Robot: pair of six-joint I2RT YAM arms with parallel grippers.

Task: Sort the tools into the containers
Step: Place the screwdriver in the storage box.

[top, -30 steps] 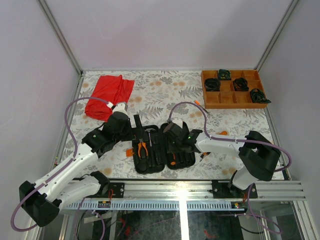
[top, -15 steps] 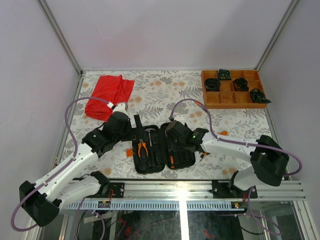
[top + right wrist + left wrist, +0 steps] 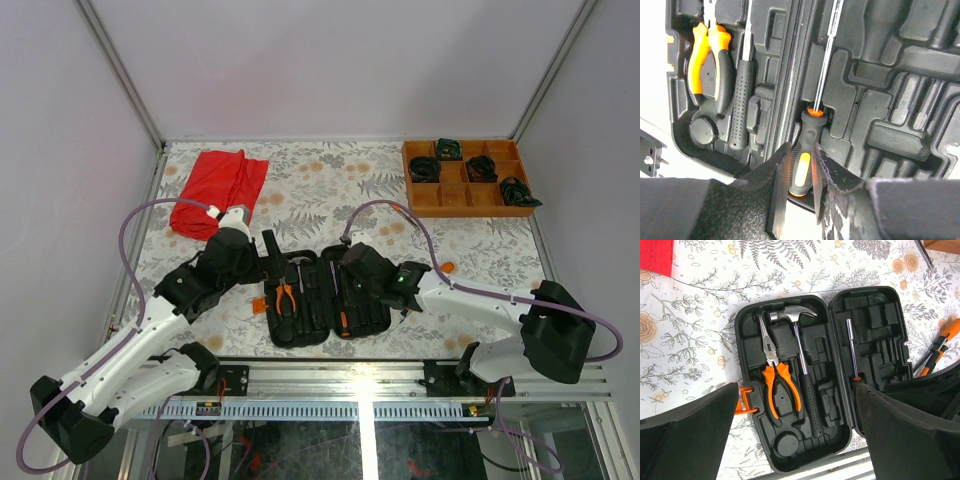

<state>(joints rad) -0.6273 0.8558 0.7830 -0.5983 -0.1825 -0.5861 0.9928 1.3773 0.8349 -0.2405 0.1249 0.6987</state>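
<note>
Right claw [image 3: 800, 156] hovers part open above a screwdriver [image 3: 808, 134] lying in the open black tool case [image 3: 881, 356] at 6 o'clock on a floral bench [image 3: 330, 190] between pale walls [image 3: 340, 70], left claw [image 3: 797, 392] spread wide above its hammer [image 3: 801, 360] and pliers [image 3: 774, 376], wooden tray [image 3: 466, 212] of black coils [image 3: 424, 170] at 1 o'clock, red cloth [image 3: 215, 190] at 10 o'clock.

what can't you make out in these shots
- Right wrist view: the right gripper hovers above the screwdriver handle; its fingers hide part of the case.
- Left wrist view: loose orange-handled tools beside the case, cut off by the frame edge.
- Top view: black bundles in the wooden tray, too small to identify.
</note>
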